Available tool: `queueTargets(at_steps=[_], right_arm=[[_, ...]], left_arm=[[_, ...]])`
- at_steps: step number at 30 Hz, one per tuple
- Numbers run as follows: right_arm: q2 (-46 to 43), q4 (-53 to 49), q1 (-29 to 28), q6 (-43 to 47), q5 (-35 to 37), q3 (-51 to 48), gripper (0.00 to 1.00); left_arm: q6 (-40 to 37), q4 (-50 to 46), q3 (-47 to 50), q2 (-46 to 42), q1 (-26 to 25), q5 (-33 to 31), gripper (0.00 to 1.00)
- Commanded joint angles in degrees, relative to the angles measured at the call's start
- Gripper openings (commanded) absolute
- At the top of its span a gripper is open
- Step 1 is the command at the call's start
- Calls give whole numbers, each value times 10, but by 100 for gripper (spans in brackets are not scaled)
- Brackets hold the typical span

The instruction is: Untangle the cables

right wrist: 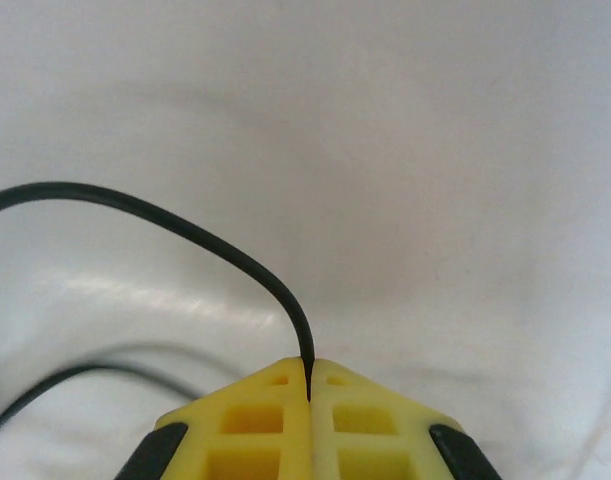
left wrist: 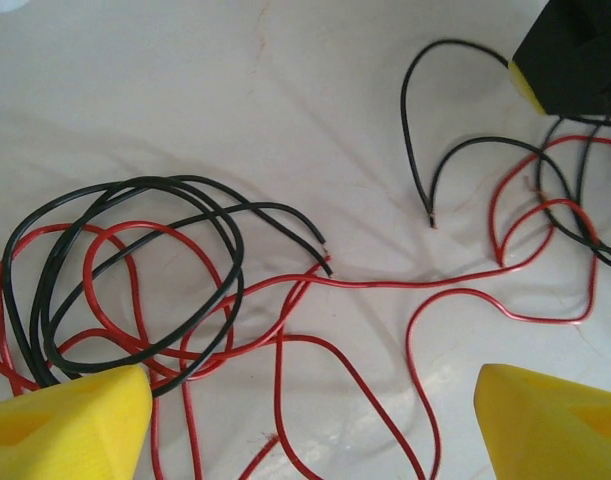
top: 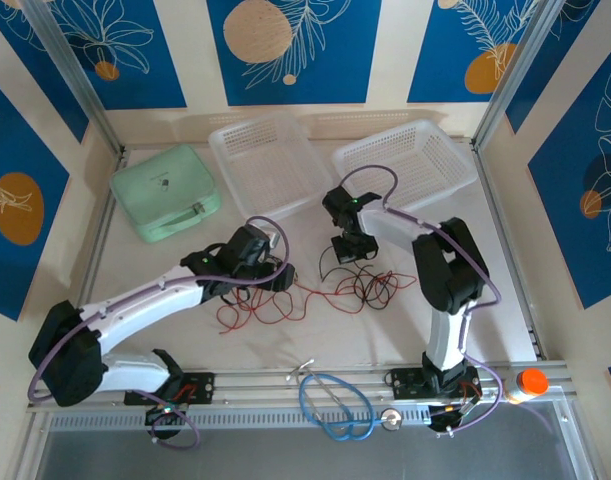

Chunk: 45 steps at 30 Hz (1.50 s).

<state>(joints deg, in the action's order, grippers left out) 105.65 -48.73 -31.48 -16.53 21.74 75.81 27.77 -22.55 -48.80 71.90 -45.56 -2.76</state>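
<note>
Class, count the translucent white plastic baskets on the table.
2. One translucent white plastic basket lies at the back centre; the second basket sits just right of it. None seems hidden.

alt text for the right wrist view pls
The right hand, yellow and shut, pinches a thin black cable between its tips. The cable arcs up and away to the left over a white table.

The cables (left wrist: pixel 385 284) are red and black. The case (top: pixel 165 192) is light green. The walls (top: pixel 295 85) are blue with white leaf patterns.
</note>
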Motion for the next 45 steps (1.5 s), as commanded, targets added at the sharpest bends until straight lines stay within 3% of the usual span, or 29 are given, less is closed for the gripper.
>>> queueTargets(at_steps=[1,6,12,19,28,38,43,45], right_arm=[[-127,-36,-7,-20,9,45,0],[-257,-65,-7,-46,-12,82,0],[-361,-70,9,-74,-91,138,0],[-405,-35,39,-140,-216,165,0],[-441,41,33,-215,-216,82,0],[-470,77,16,-248,-209,50,0],[-486,75,13,-254,-208,47,0],[-496,78,10,-259,-206,36,0]], left_arm=[[-22,28,16,-40,-4,35,83],[-34,57,33,-74,-4,64,80],[-56,100,40,-74,-10,109,80],[-85,182,-2,-40,-41,165,82],[-85,292,-32,-9,-103,270,97],[-82,309,-49,88,-103,164,99],[-69,376,-65,128,-103,155,99],[-58,410,-62,136,-103,151,94]])
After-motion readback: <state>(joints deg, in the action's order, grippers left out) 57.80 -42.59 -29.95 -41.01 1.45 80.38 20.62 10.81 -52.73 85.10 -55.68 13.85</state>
